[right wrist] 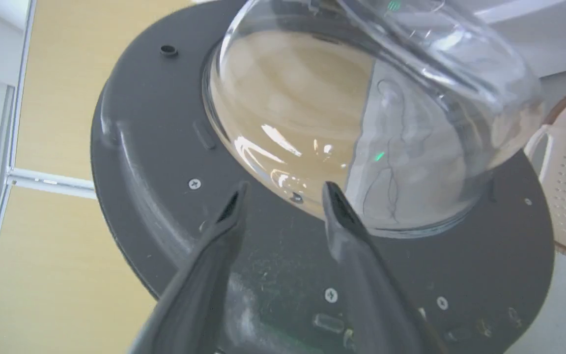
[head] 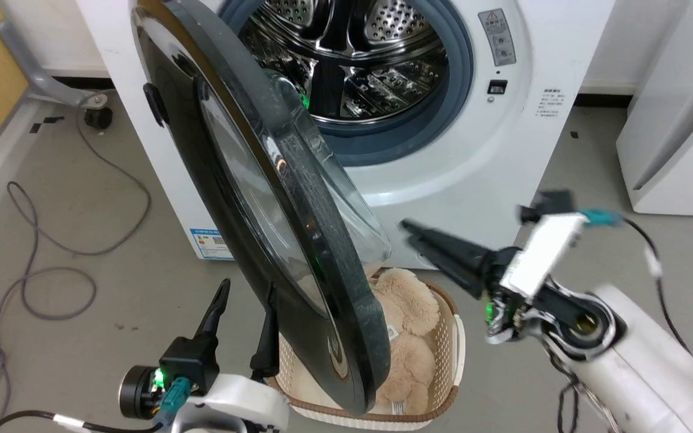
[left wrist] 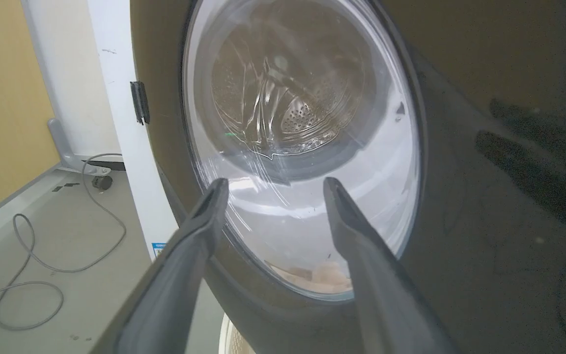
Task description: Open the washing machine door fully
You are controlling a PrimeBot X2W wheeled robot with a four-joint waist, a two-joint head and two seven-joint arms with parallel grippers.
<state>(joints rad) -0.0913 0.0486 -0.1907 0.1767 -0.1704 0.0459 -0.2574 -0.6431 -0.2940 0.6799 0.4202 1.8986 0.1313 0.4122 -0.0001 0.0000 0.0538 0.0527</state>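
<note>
The washing machine door [head: 262, 204] stands swung out, edge-on between both grippers. The left gripper [head: 247, 290], fingers parted and empty, faces the door's glossy outer side. The right gripper [head: 408, 231], likewise parted and empty, points at its glass bowl [right wrist: 361, 123]. Below the right gripper, under the door, a basket [head: 452, 337] holds a plush toy [head: 403, 300].

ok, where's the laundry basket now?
Head view, bottom centre: the basket sits on the floor before the washer, partly hidden by the open door, just right of the left pincer and below the right pincer, a plush toy inside.
</note>
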